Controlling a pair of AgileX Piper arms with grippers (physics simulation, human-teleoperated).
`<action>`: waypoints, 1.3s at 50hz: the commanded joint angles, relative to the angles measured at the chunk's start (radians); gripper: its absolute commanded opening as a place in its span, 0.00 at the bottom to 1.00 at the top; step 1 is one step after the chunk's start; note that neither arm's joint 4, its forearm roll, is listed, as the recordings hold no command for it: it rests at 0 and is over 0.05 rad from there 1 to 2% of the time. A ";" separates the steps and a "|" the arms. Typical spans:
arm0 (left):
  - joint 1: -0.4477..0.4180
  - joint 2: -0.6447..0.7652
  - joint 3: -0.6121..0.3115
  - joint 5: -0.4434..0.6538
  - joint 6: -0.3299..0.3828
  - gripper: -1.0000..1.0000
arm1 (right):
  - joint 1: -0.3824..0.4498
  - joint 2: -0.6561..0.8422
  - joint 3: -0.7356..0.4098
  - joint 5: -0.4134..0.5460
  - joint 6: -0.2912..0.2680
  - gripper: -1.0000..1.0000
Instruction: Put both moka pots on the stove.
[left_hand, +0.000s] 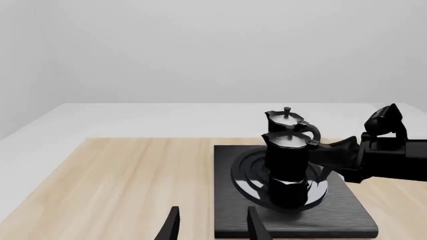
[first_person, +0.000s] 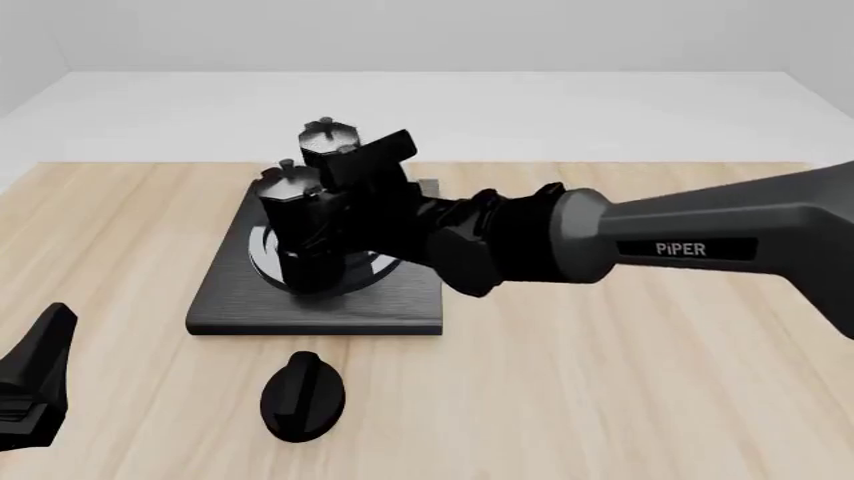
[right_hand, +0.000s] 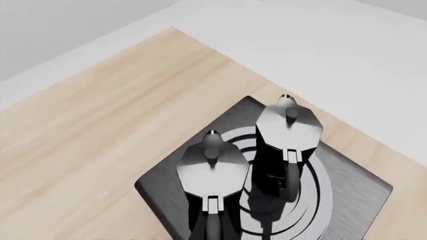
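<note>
Two black moka pots with silvery lids stand on the black stove (first_person: 227, 305). The near pot (first_person: 287, 225) (left_hand: 287, 165) (right_hand: 212, 165) is on the front part of the burner rings, the far pot (first_person: 324, 140) (left_hand: 285, 119) (right_hand: 287, 130) just behind it. My right gripper (first_person: 334, 215) (left_hand: 328, 149) reaches in from the right and is at the near pot's handle. That handle is just seen at the bottom middle of the right wrist view, where no spread fingers show. My left gripper (left_hand: 213, 227) (first_person: 54, 335) stays open and holds nothing, low at the table's front left, well short of the stove.
A black oval knob (first_person: 303, 395) lies on the wooden table (first_person: 601, 380) just in front of the stove. The right arm (first_person: 694, 245) crosses the table's right half at pot height. The table's far edge meets a white floor.
</note>
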 joint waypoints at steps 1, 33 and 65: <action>0.000 0.000 0.000 0.000 0.000 1.00 | -0.002 0.018 0.042 -0.018 0.022 0.00; 0.000 0.000 0.000 0.000 0.000 1.00 | 0.005 0.055 0.065 -0.053 0.054 0.00; 0.000 0.000 0.000 0.000 0.000 1.00 | 0.012 0.062 0.079 -0.064 0.078 1.00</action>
